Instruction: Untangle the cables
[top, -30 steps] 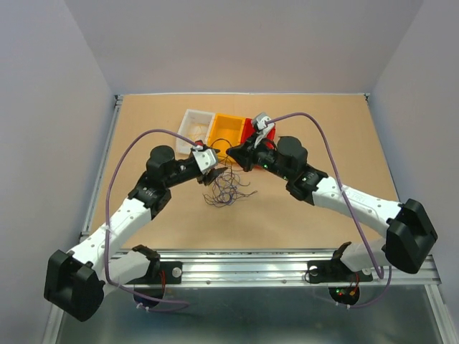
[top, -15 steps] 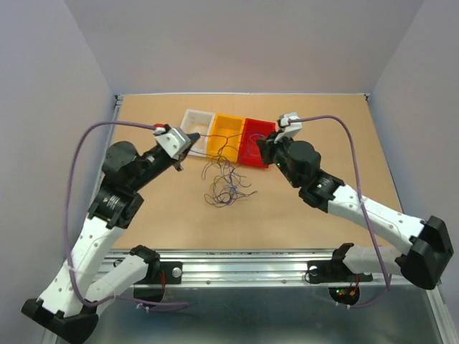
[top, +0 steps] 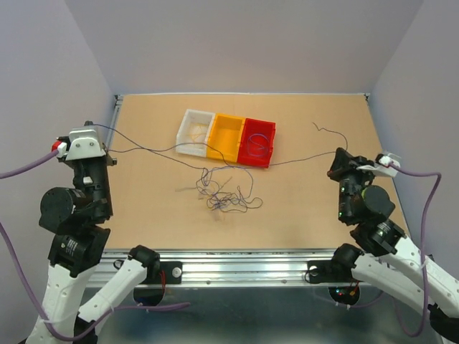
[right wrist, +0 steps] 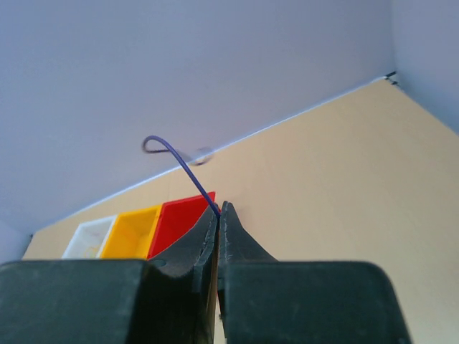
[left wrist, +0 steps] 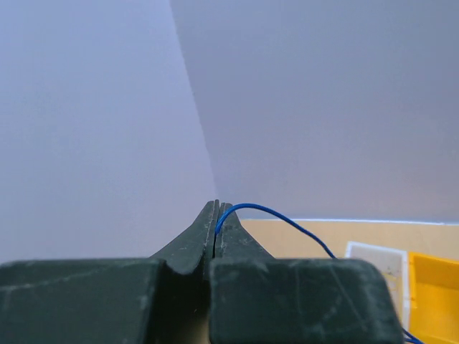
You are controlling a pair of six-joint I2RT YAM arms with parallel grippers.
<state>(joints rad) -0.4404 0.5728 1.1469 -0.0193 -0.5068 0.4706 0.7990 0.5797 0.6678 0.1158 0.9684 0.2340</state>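
Left fingers (left wrist: 193, 236), right fingers (right wrist: 240, 233), pinching possibly one cable (left wrist: 251, 206)

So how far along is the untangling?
Done: a blue strand lies apart in the red tray, a yellowish one in the white tray. In hand: left gripper and right gripper, both shut, hold one thin strand stretched between them. Left: the tangle of other wires lies knotted mid-table.

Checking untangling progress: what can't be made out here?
Top view: small multicoloured tangle of hair-thin wires, too tiny to count strands.
Top view: dark strand stretched between the arms, too fine to follow over the white, orange and red plastic trays; one wire or two unclear.
Wrist views: tangle out of frame; shut left fingers and right fingers show only a pinched wire.
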